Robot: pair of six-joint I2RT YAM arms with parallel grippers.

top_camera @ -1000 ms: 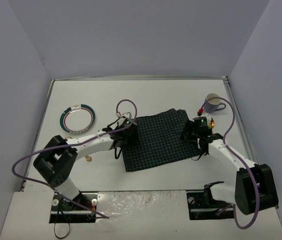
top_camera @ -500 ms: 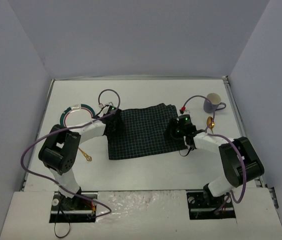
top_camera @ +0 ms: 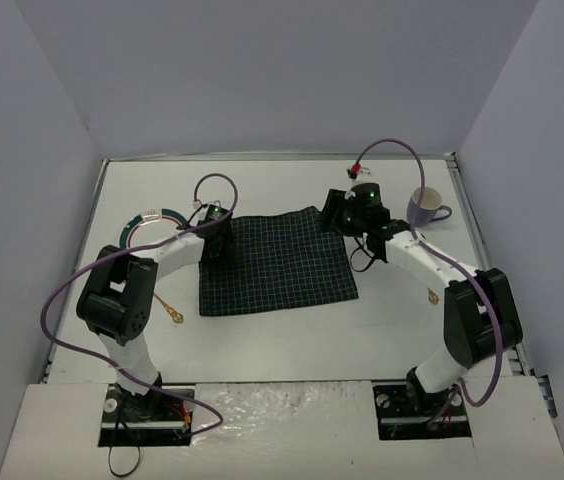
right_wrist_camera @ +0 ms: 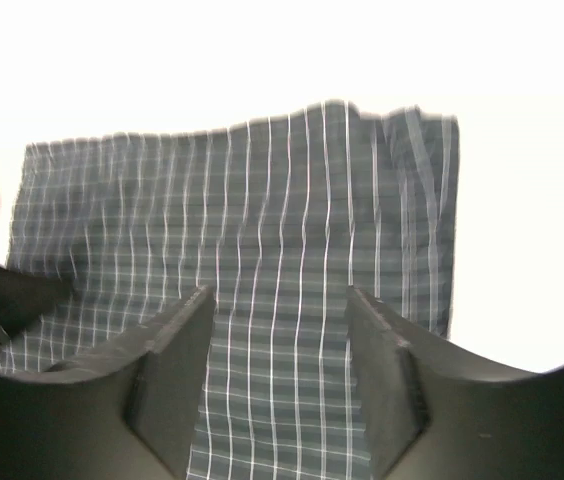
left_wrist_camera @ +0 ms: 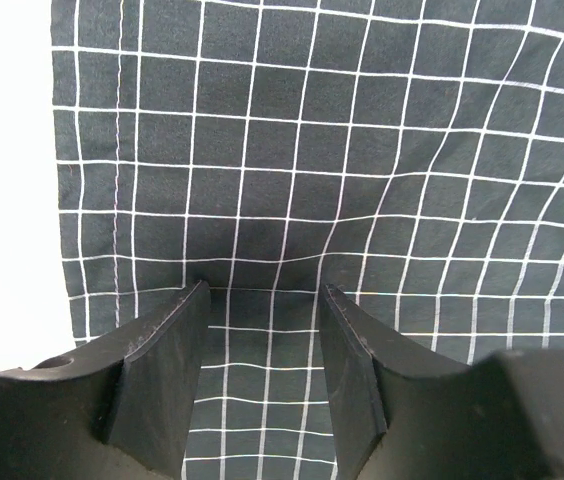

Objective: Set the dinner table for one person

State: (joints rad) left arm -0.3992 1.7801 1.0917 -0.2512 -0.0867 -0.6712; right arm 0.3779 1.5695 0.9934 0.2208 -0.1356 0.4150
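The dark checked cloth (top_camera: 277,268) lies spread flat on the white dinner table (top_camera: 262,185). My left gripper (top_camera: 215,246) stands at the cloth's far left corner. Its jaws are open and the fingertips (left_wrist_camera: 194,292) rest on the fabric (left_wrist_camera: 362,150), which shows flat between them. My right gripper (top_camera: 335,217) is at the far right corner, raised a little. It is also open, and the cloth (right_wrist_camera: 262,200) lies below and beyond the gripper (right_wrist_camera: 280,292). Neither gripper has anything clamped in it.
A plate with a green and pink rim (top_camera: 146,224) lies left of the cloth, partly behind the left arm. A pale mug (top_camera: 425,207) stands at the far right. Gold cutlery lies at the near left (top_camera: 172,311) and at the right (top_camera: 432,295). Walls enclose the table.
Both grippers have moved toward the far side and to the left. The cloth has slid left with them and now lies flatter and squarer. Both jaws have narrowed a little.
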